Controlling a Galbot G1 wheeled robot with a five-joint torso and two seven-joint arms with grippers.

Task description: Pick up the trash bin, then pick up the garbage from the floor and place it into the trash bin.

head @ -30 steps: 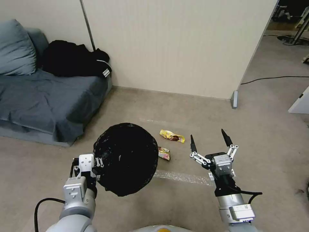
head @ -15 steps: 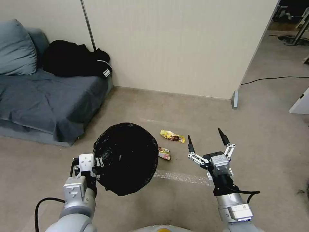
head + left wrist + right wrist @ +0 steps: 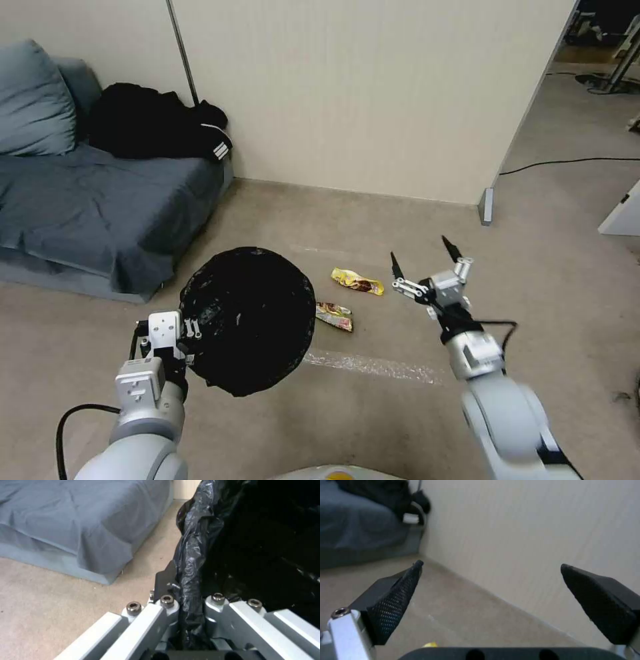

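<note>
The left gripper [image 3: 190, 331] is clamped on the rim of the trash bin [image 3: 247, 319], a round bucket lined with crinkled black plastic, held above the carpet. Just beside it lie a red wrapper [image 3: 334, 316] and a yellow wrapper [image 3: 357, 281]. The right gripper [image 3: 421, 254] hangs empty, fingers spread wide.

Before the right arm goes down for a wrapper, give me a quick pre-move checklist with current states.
1. Left gripper clamped on the trash bin rim: ok.
2. Right gripper open and empty: ok.
3. Yellow wrapper lying free on the floor, left of the right gripper: ok.
4. Red wrapper clear of the bin: cannot tell, its edge sits right beside the bin.
5. Right gripper above a wrapper: not ok, it points toward the wall.
</note>
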